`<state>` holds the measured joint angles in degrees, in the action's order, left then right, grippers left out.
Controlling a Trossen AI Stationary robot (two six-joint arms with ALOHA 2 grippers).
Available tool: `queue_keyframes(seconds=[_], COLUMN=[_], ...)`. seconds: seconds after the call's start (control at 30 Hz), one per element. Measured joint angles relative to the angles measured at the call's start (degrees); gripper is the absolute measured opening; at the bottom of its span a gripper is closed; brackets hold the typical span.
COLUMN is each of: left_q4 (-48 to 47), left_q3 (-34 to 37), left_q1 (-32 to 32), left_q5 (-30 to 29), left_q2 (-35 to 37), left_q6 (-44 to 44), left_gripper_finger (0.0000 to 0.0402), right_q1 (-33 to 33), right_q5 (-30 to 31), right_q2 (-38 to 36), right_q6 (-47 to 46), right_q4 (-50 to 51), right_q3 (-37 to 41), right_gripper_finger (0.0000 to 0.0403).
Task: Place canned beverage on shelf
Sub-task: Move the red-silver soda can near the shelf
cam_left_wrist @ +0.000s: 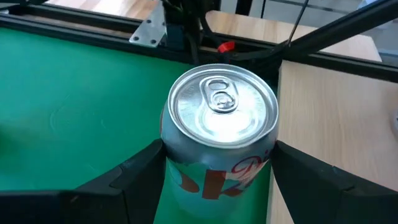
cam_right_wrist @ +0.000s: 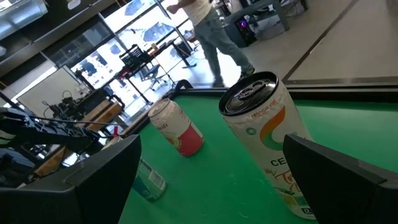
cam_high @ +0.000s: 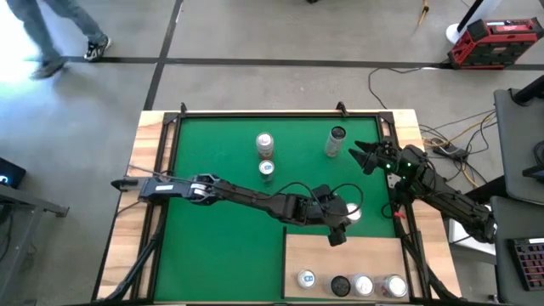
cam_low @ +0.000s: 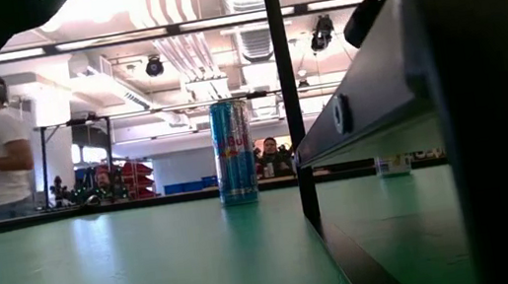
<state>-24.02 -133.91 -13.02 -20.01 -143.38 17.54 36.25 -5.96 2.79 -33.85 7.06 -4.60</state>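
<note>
Clamped between the fingers of the left gripper [cam_left_wrist: 217, 171]: a silver can [cam_left_wrist: 219, 134] with red script, upright, pull-tab lid facing up, fingers [cam_left_wrist: 124, 177] pressed against opposite sides of the body below the rim

Just beyond the gripper, toward its far side: the pale wooden shelf [cam_high: 340, 251] with its dark edge, four cans [cam_high: 351, 285] already lined along its far border

Held can poised at the shelf's corner, over the green mat [cam_high: 221, 238], not yet on the wood

Likely light and rigid when full, thin-walled and easy to dent if squeezed hard; smooth, slick metal, so best taken at mid-height across the widest part, kept vertical to avoid slipping or tipping

Waiting at the mat's right edge: right gripper [cam_right_wrist: 211, 174], fingers spread wide and empty, a tall white can with orange print [cam_right_wrist: 273, 140] standing directly ahead of it, between the fingers' line but untouched; a red-and-white can [cam_right_wrist: 177, 130] farther off
</note>
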Motion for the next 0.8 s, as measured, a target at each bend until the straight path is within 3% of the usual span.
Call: queue_keyframes(seconds=[0.8], left_q4=[5.6], left_q3=[1.7], left_q1=[1.0], left_q5=[-0.3], left_q2=[-1.0], left_q6=[0.2], left_gripper_finger=[0.0258], right_q1=[0.0], right_q5=[0.0], right_q2=[0.0], right_q6=[0.0], right_q4=[0.0], right_q3=[0.0], right_gripper_finger=[0.0384])
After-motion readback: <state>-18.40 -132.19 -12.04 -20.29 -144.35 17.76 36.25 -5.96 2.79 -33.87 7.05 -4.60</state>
